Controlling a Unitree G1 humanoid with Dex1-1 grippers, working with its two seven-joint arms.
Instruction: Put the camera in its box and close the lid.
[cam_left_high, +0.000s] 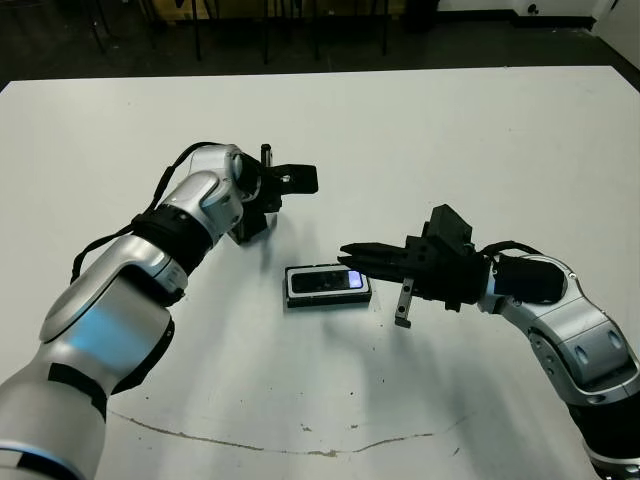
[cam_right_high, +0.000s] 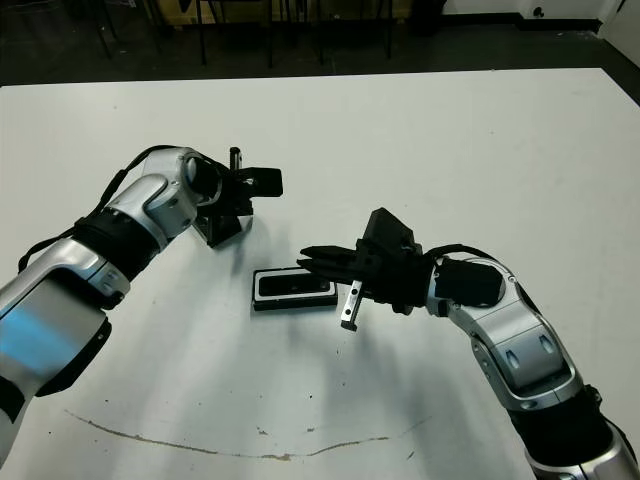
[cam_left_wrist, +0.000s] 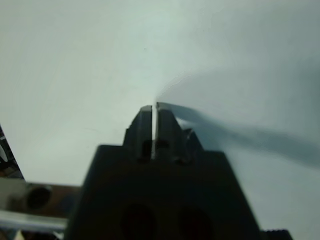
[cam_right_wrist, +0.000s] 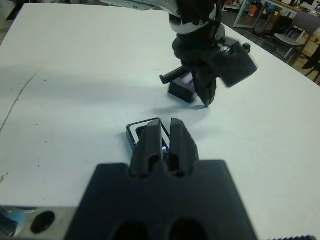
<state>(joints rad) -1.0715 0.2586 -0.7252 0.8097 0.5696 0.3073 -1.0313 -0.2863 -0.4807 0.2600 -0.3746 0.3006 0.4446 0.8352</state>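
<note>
With the camera already in the box on the tabletop, both pincers clenched empty, the right pincer risked nudging the box; the lid lay beside the left pincer.

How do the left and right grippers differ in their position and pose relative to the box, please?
The right gripper reaches over the right end of the box, while the left gripper sits farther back on the table, clear of the box. The right gripper points toward the robot's left, the left gripper toward its right. Both have their fingers drawn together.
</note>
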